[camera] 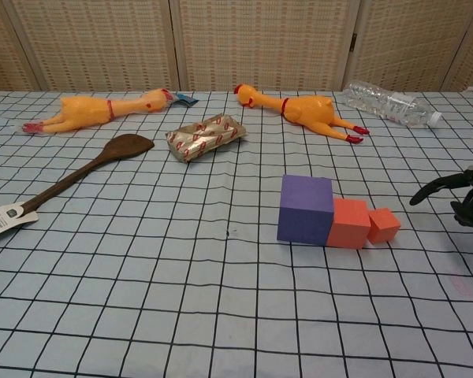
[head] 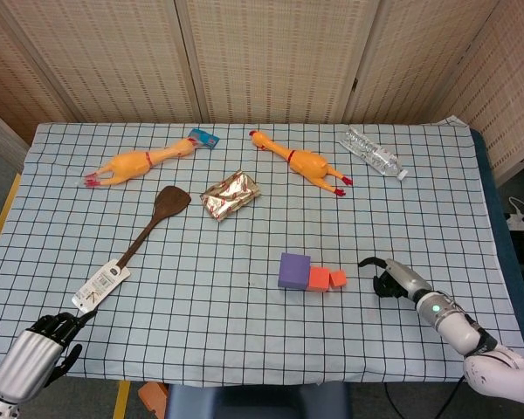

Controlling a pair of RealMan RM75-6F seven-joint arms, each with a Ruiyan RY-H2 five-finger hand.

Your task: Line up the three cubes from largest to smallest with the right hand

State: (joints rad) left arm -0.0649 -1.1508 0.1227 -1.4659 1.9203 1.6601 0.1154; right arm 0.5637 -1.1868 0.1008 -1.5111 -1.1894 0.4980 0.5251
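Cubes, purple (head: 293, 270), mid orange (head: 319, 278) and small orange (head: 337, 278), touch in a row just left of the right robot hand (head: 391, 278), which is spread and holding nothing.

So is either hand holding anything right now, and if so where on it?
Neither. The right hand is empty, off to the side of the small orange cube and clear of it. The left hand holds nothing at the table's near edge, fingers curled in.
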